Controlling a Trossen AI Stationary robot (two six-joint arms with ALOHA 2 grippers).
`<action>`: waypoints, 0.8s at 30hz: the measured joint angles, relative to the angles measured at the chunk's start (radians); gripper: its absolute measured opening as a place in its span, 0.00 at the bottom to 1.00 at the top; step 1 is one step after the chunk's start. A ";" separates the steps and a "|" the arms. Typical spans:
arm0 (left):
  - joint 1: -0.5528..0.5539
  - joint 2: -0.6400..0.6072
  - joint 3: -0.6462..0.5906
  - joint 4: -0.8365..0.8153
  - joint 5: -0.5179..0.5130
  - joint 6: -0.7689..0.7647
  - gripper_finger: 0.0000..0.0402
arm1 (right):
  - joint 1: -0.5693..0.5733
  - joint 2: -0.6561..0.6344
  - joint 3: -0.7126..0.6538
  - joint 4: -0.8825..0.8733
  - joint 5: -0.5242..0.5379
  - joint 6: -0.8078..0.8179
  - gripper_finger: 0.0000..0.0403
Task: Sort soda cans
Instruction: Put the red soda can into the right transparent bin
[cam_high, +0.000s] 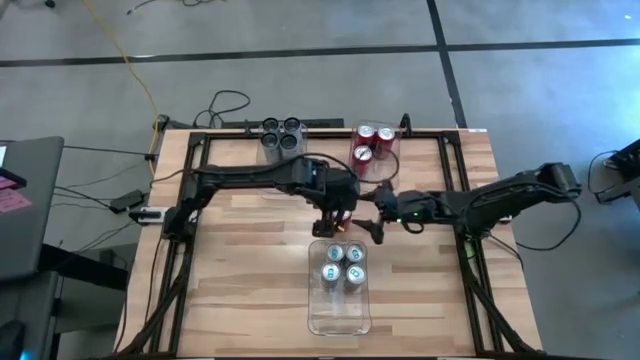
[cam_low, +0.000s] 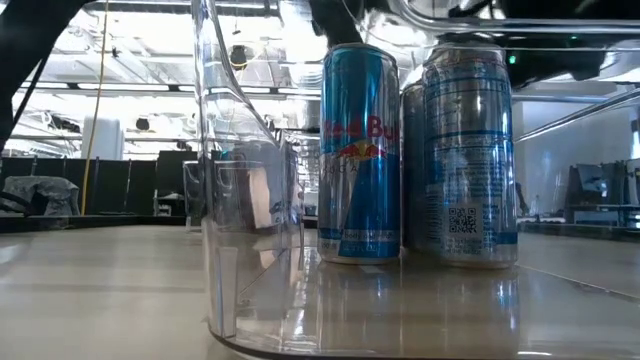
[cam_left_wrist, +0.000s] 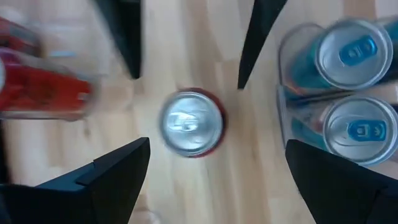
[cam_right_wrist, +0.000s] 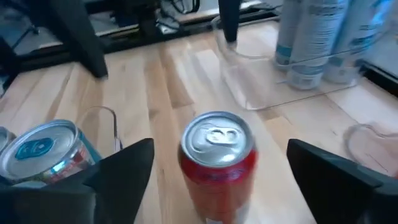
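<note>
Nearly sorted: four blue cans (cam_high: 343, 264) sit in the near clear bin (cam_high: 339, 318), four grey cans (cam_high: 281, 135) in the far-left bin (cam_high: 270, 150), three red cans (cam_high: 373, 143) in the far-right bin (cam_high: 384, 170). One red can (cam_right_wrist: 218, 163) stands upright on the bare table (cam_high: 240, 280), mid-table between the bins, not yet binned. Right gripper (cam_right_wrist: 217, 180) sits at it, fingers spread wide either side, no contact visible, so released. Left gripper (cam_left_wrist: 214, 168) hovers above the same can, jaws wide, holding nothing. Left to do, I'd judge: this can into the red bin
</note>
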 joint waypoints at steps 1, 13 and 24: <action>-0.005 0.001 -0.021 0.012 0.001 -0.001 0.92 | 0.000 0.024 0.013 -0.001 0.000 -0.009 0.98; -0.030 -0.059 -0.231 0.087 -0.049 -0.094 0.92 | -0.050 0.222 0.151 -0.087 0.003 -0.098 0.99; -0.028 -0.142 -0.282 0.141 -0.124 -0.116 0.92 | -0.067 0.360 0.232 -0.098 -0.039 -0.126 0.99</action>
